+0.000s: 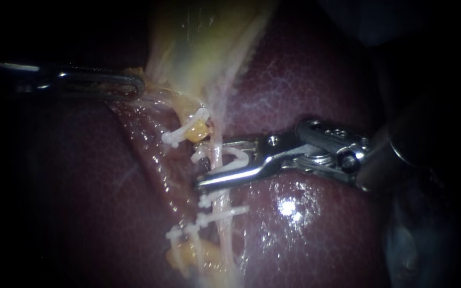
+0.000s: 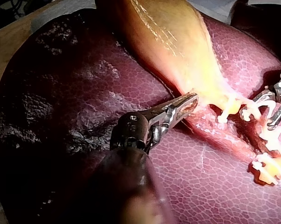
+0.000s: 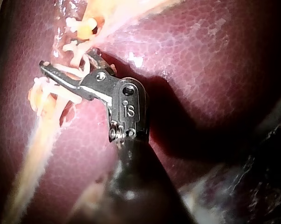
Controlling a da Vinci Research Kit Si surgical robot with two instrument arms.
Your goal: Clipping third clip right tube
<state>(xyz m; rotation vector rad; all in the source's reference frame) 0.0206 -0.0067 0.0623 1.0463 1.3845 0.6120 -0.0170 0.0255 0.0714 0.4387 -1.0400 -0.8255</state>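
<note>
The pale right tube [image 1: 218, 156] runs down from the gallbladder [image 1: 198, 42] over the liver [image 1: 305, 229]. My right instrument [image 1: 205, 164] straddles this tube, jaws standing apart with a white clip [image 1: 237, 154] seated between them. In the right wrist view the same jaws [image 3: 68, 65] reach across the tube beside other clips. Two white clips [image 1: 221, 212] cross the tube lower down. Another clip [image 1: 185, 132] sits on the left tube. My left instrument [image 1: 134, 88] is shut on the gallbladder's lower edge, also seen in the left wrist view [image 2: 189, 100].
Yellow fatty lumps [image 1: 188, 256] lie by the lowest clips. Wet glistening liver surrounds the tubes on both sides. In the left wrist view the right instrument's jaws [image 2: 275, 105] show beyond the clips.
</note>
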